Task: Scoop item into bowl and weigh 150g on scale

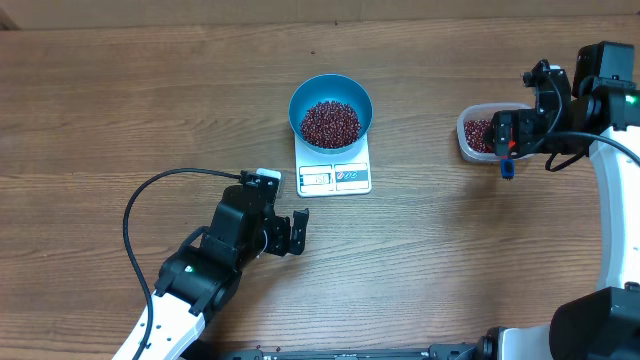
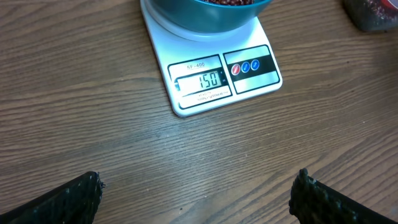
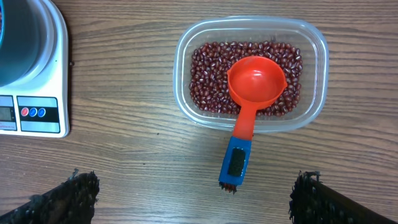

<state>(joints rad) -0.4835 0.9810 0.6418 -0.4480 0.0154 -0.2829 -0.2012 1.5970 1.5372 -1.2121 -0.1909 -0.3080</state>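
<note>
Jaws: both pairs spread | bowl (image 1: 331,87) on scale (image 1: 334,178) | scoop (image 3: 255,84) handle overhangs tub (image 3: 249,22) rim

On the wooden desk (image 2: 93,124), the white scale (image 2: 211,78) carries the blue bowl (image 2: 205,15) at the far edge; its display reads 150. The fingertips (image 2: 68,202) of the left hand (image 2: 198,202) sit at the near corners, spread wide.

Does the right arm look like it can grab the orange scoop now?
Probably yes. The right tool is open, and the scoop rests in the tub with its handle sticking out over the rim toward it, nothing between.
</note>
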